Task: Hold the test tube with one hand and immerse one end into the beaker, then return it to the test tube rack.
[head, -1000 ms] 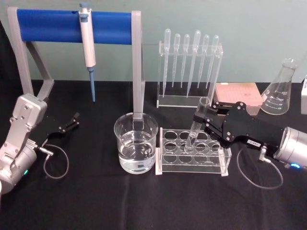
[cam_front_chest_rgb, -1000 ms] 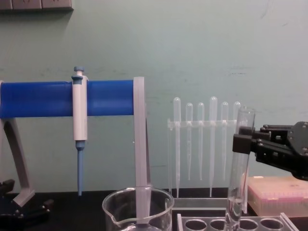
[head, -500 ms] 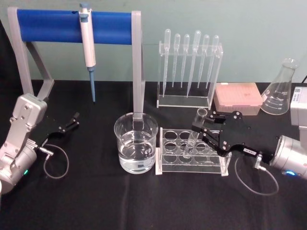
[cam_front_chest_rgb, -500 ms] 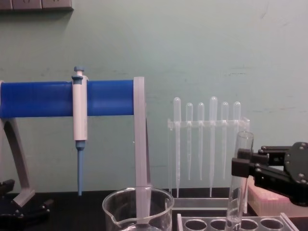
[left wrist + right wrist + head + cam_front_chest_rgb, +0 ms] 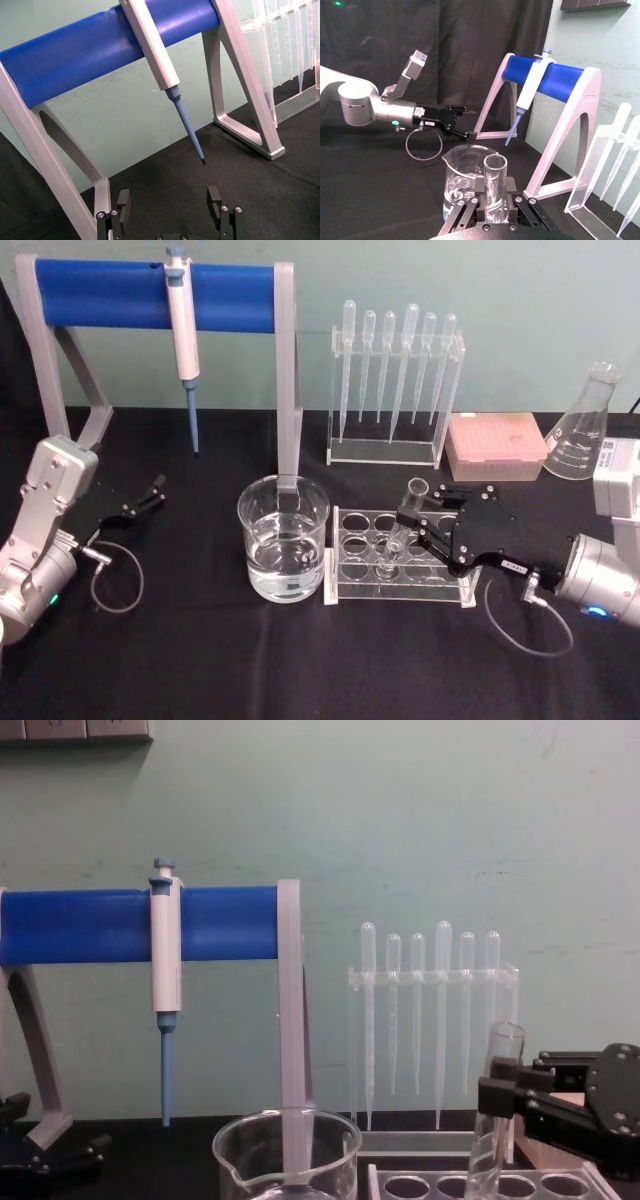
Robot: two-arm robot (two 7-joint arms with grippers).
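The test tube [image 5: 413, 496] leans slightly with its lower end down in a hole of the clear rack [image 5: 352, 585]. My right gripper [image 5: 418, 526] is shut on it below the mouth, reaching in from the right. In the right wrist view the test tube [image 5: 495, 186] stands pinched between the fingers [image 5: 512, 196], with the beaker [image 5: 462, 172] behind it. The beaker [image 5: 283, 538], partly filled with water, stands just left of the rack. In the chest view the right gripper [image 5: 497, 1088] grips the test tube [image 5: 486, 1145] above the rack. My left gripper [image 5: 150, 496] is parked open at the far left; the left wrist view shows the left gripper [image 5: 169, 202] holding nothing.
A blue-barred stand [image 5: 150, 295] carries a pipettor [image 5: 182, 335] behind the beaker. A pipette rack [image 5: 395, 380] stands at the back centre, with a pink tip box [image 5: 495, 445] and a conical flask [image 5: 583, 430] at the back right.
My right gripper has come down and drawn slightly back with the test tube, lowering its bottom end into the rack. The left arm has not moved.
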